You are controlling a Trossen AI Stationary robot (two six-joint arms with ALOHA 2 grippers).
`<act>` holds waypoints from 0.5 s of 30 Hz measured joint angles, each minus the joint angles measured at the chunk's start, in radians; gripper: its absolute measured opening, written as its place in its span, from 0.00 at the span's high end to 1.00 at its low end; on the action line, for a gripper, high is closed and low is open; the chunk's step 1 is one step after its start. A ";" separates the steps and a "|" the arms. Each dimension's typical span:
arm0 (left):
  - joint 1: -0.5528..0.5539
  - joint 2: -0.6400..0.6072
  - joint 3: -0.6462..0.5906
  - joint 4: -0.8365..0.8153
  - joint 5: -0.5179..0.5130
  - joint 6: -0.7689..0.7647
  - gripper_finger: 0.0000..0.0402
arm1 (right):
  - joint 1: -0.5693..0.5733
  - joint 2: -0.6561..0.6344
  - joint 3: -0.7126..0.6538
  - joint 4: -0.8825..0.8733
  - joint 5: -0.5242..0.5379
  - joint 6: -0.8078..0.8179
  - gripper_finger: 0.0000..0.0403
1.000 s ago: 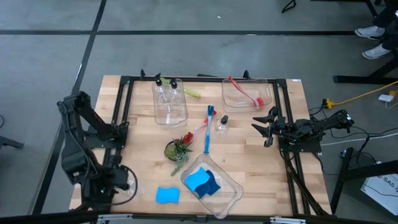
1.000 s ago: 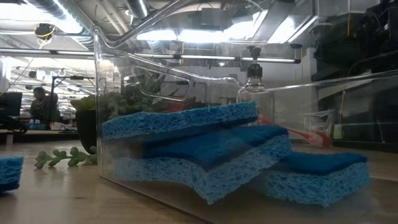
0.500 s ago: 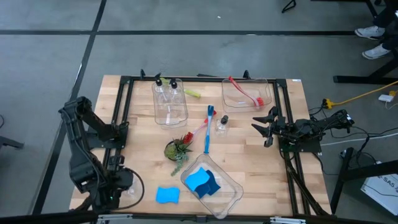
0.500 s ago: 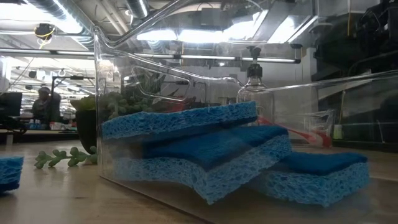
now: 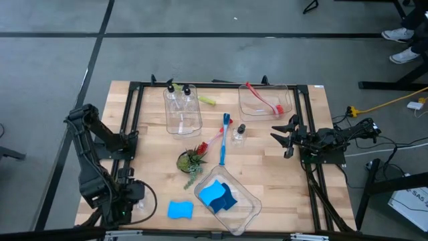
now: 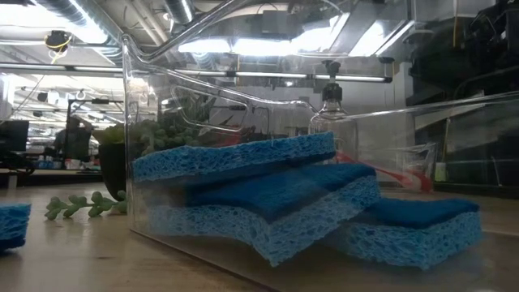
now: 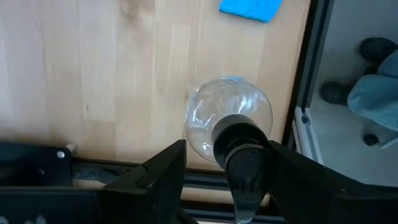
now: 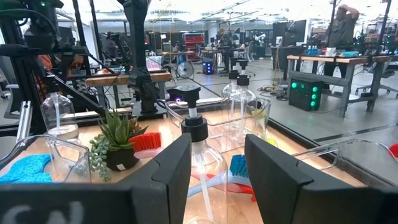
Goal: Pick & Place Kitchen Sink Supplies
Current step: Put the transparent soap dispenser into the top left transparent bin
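While the right arm waits, the left arm has lowered its gripper a little at the lower left of the high view over the last moment, and its left gripper [image 7: 227, 165] now hangs over a clear pump bottle [image 7: 227, 121] standing at the near edge of the bench [image 7: 93, 68]. Seen from the wrist, the jaws stand wide to either side of the black pump top, not closed on it; they look to be straddling it, so I judge a grasp is about to start rather than already made. Just beyond, a loose blue sponge [image 5: 180, 210] lies on the bench at lower centre, beside the near bin [image 5: 251, 213] that already holds stacked sponges [image 5: 217, 195].

Farther up the frame, the potted plant [image 5: 192, 160] sits mid-bench, with a blue brush [image 5: 224, 138] and another small bottle [image 5: 239, 132] beside it. At the top, two bottles [image 5: 179, 98] stand in the upper-left bin [image 5: 182, 124], a yellow-green brush [image 5: 206, 100] lies just beside it, and a red brush [image 5: 263, 98] rests in the upper-right bin [image 5: 264, 110].

At the right edge, the right gripper [image 5: 285, 138] holds nothing, its jaws partly open. Several supplies are still loose, so the sorting is only partly done.
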 joint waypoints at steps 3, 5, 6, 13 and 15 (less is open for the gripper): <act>0.003 0.000 0.000 0.005 -0.014 -0.006 0.52 | 0.000 0.000 0.000 0.000 0.000 0.003 0.63; 0.007 0.000 0.000 0.005 -0.008 -0.008 0.58 | 0.000 0.000 0.000 0.000 0.000 0.000 0.63; 0.009 0.000 0.000 0.006 -0.003 -0.008 0.61 | 0.000 0.000 0.000 0.000 0.000 0.000 0.63; 0.017 -0.002 0.000 0.005 0.007 -0.030 0.79 | 0.000 0.000 0.000 0.000 0.000 0.003 0.63; 0.021 -0.002 0.000 0.007 0.007 -0.042 0.79 | 0.000 0.000 0.000 0.000 0.000 0.001 0.63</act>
